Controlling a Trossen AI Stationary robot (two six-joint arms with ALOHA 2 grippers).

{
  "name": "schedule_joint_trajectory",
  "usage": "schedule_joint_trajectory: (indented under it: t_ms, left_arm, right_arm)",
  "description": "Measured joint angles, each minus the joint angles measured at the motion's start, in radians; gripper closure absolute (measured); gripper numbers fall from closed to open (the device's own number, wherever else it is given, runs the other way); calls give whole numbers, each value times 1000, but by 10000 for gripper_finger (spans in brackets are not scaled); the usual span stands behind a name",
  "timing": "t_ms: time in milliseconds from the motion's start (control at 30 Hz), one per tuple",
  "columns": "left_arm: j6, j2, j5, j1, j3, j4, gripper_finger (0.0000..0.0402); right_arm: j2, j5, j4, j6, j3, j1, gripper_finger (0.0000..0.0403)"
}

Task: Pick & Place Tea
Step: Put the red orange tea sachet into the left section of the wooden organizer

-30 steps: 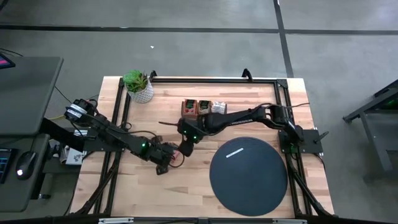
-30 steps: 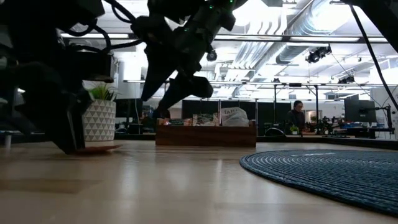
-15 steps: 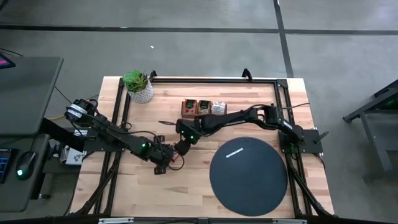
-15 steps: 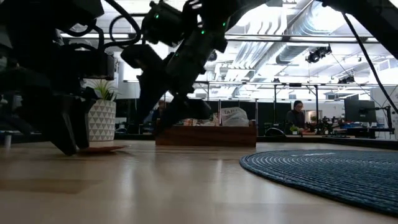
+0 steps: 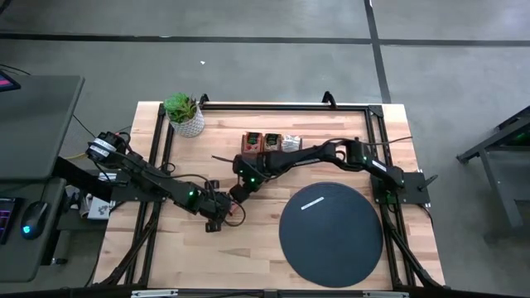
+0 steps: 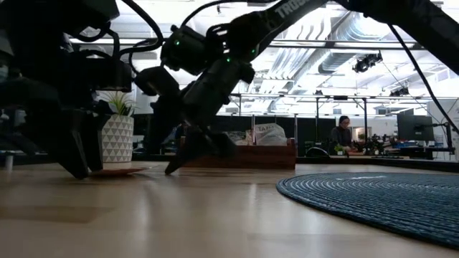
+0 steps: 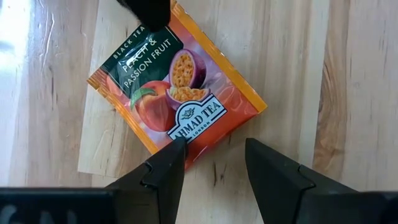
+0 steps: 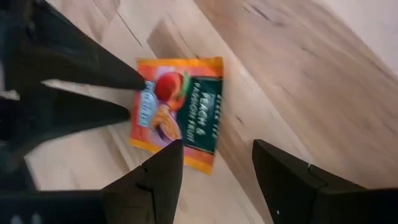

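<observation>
An orange tea sachet [image 7: 177, 93] lies flat on the wooden table [image 5: 166, 248], a little left of its middle. My left gripper [image 7: 211, 152] points steeply down at the sachet's near corner, open, with one fingertip [image 7: 176, 149] over that edge. My right gripper [image 8: 214, 158] hangs open just above the table at the sachet's far side; a dark tip of it [image 7: 148, 9] covers the far corner. In the high view the sachet [image 5: 235, 213] shows between the left gripper [image 5: 225, 215] and the right gripper [image 5: 236, 197]. My left gripper has one fingertip over the sachet's near edge [image 7: 189, 144], coming steeply from above; I cannot tell whether it touches. My right gripper has a fingertip at the sachet's far corner [image 7: 163, 28]; I cannot tell whether it touches.
A brown wooden tray [image 5: 269, 143] with more sachets stands at the far middle. A potted plant [image 5: 185, 114] is at the far left. A round dark mat [image 5: 331, 236] with a small white piece [image 5: 315, 204] on it fills the near right. A black frame [image 5: 281, 106] borders the table.
My right gripper has come down toward the table and toward the sachet and the left gripper, rolling its wrist as it sank. It has stayed open. The sachet has kept its place flat on the table.
</observation>
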State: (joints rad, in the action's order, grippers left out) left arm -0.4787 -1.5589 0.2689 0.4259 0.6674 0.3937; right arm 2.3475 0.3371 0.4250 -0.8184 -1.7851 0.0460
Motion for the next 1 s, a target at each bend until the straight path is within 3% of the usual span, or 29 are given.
schedule_joint_trajectory:
  t_ms: [133,733,1000]
  left_arm:
    - [0,0,4,0,0,-3,236]
    - [11,0,34,3,-1,-15,236]
    - [9,0,33,3,-1,-26,236]
  right_arm:
    - [31,72,-63,-39,-3,-2,213]
    - [40,96,-91,-82,-1,-38,215]
    - [42,94,-85,-75,1,-37,285]
